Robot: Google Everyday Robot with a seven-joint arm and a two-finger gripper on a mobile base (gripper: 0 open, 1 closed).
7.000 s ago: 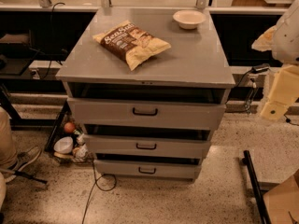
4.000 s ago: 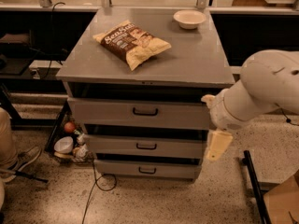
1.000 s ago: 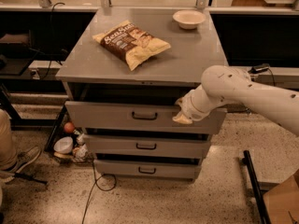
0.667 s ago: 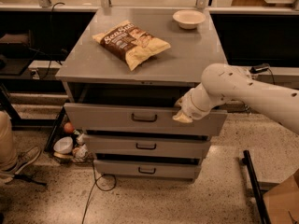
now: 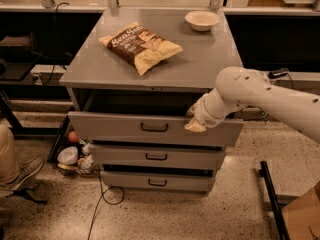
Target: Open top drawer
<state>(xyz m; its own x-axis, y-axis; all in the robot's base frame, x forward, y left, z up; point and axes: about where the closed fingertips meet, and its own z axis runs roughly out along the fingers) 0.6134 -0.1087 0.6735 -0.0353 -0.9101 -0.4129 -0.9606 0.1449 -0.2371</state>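
Observation:
The top drawer [image 5: 115,128] is the widest of three grey drawers under a grey cabinet top [image 5: 200,66]. It stands pulled out a little, with a dark gap behind its front panel. Its small black pull handle [image 5: 154,128] sits at the centre of the panel. My gripper [image 5: 195,120] is at the upper edge of the drawer front, right of the handle, hooked over the panel's rim. The white arm reaches in from the right.
A chip bag [image 5: 140,45] and a white bowl [image 5: 202,20] lie on the cabinet top. Two narrower drawers [image 5: 156,156] sit below. Cups and clutter [image 5: 72,155] and a cable lie on the floor at the left. A shoe [image 5: 22,174] shows at far left.
The arm came in from the right and set the gripper on the top drawer's upper edge. In the last second the drawer has slid out towards me a little.

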